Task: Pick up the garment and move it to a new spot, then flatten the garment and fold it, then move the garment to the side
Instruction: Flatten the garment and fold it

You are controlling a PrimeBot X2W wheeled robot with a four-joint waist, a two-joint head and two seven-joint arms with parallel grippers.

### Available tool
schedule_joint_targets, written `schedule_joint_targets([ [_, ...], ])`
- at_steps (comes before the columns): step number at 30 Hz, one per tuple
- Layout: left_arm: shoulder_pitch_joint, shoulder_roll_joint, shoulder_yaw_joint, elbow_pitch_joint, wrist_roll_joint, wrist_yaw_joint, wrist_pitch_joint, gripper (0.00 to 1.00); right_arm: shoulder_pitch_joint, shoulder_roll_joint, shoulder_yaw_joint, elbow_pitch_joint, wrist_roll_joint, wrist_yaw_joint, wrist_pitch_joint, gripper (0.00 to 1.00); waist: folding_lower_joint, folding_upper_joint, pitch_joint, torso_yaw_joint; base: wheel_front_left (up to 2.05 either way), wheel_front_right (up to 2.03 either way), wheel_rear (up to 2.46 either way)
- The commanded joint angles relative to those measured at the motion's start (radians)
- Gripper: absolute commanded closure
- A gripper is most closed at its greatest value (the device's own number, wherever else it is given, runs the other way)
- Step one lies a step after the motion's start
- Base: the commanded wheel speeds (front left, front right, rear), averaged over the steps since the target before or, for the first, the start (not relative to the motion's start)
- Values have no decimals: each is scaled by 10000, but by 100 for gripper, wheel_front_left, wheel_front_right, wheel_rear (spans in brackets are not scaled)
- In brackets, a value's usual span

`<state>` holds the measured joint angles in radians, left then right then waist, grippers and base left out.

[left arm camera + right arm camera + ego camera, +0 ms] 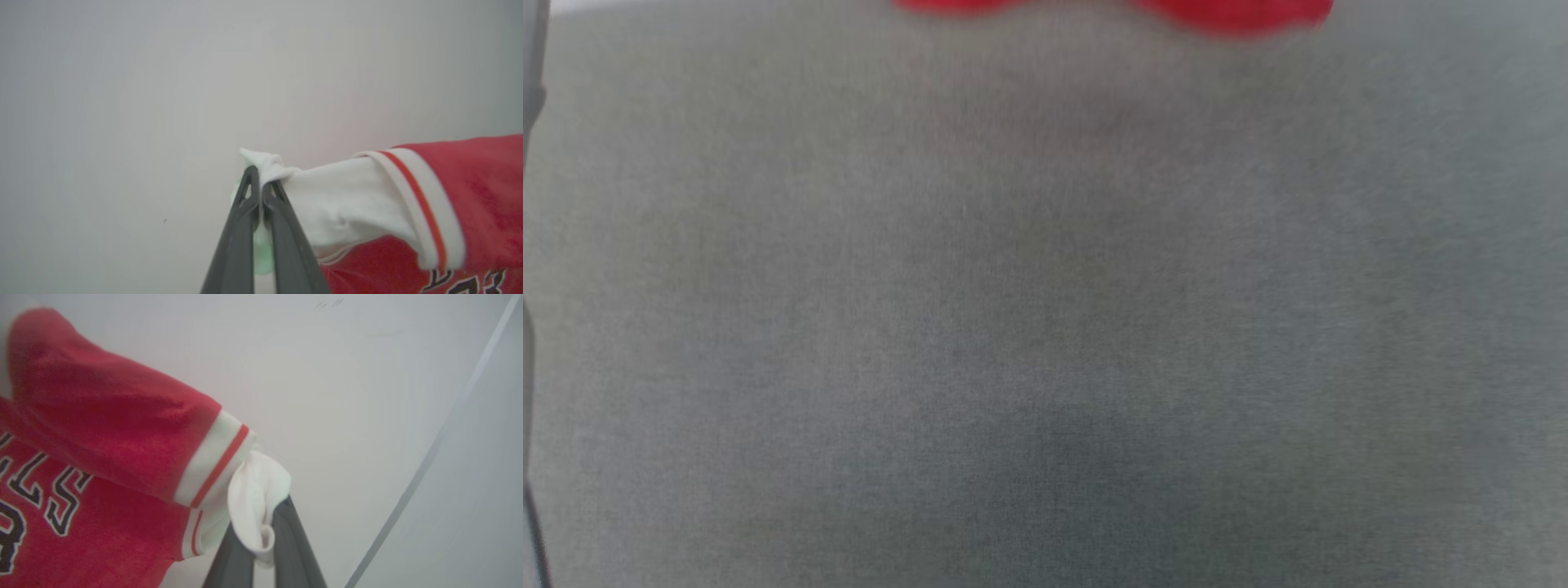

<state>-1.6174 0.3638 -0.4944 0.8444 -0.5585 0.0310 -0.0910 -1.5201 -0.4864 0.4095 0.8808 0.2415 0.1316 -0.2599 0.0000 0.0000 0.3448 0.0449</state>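
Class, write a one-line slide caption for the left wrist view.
Left gripper shut on the white cloth edge of the red garment, dark lettering just visible at lower right.

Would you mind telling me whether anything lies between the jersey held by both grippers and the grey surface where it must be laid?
Nothing visible does. The left gripper and right gripper are each shut on a white end of the garment, and the grey surface in the blurred head view shows no obstacle.

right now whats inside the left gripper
A white corner of the garment, pinched in the shut left gripper. A pale green patch shows between the fingers; the rest is covered.
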Motion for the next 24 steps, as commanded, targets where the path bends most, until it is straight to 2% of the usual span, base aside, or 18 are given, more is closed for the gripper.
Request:
schedule_joint_targets([
  [1,-191,-55,55,85,61,56,-334,100,-18,4,-235,-346,-375,-17,-51,100,0,0,613,201,0,0,0],
  [5,-139,-314,-22,610,44,-183,-980,100,859,279,-726,-739,-1102,-15,-48,100,0,0,720,346,0,0,0],
  [11,641,-704,-337,1515,-220,-788,-583,100,1898,293,-246,-199,-1006,-17,-51,100,0,0,492,573,0,0,0],
  [18,2222,-826,-604,2081,-635,-1265,325,100,3345,237,1125,251,578,-17,213,100,0,0,-131,751,0,0,0],
  [24,3714,-659,-862,1958,-955,-1437,1132,100,4854,-440,2512,-760,2569,-17,1106,100,0,0,-696,904,0,0,0],
])
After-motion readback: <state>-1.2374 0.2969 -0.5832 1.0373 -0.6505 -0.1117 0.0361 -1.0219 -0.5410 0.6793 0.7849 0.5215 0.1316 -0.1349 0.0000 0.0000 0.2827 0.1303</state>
